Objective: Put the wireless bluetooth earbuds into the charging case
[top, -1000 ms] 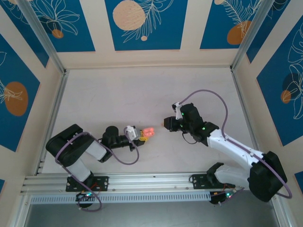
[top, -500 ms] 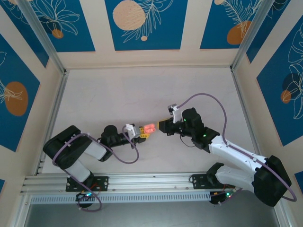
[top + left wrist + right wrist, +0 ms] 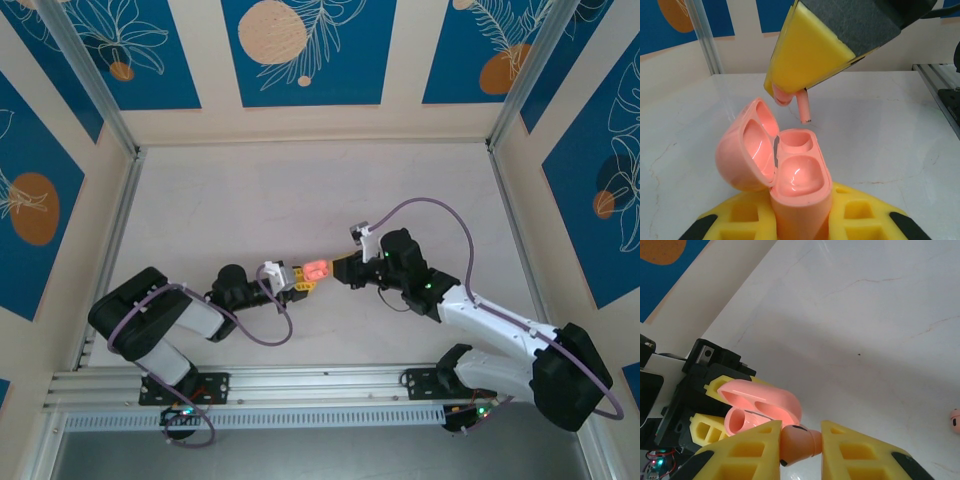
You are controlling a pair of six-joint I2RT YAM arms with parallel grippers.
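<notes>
Marble tabletop (image 3: 880, 125), earbud (image 3: 804, 107) half-hidden, case (image 3: 801, 182) base cropped

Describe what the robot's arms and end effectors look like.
Both the left arm and right arm are black and white with rounded joints, each trailing a looping purple cable. The left end effector and right end effector have chunky yellow fingers with square pockets.

Reaching inward tip to tip, left fingers (image 3: 855, 212) clamp the charging case (image 3: 801, 187) and right fingers (image 3: 852, 452) pinch an earbud (image 3: 799, 442).
</notes>
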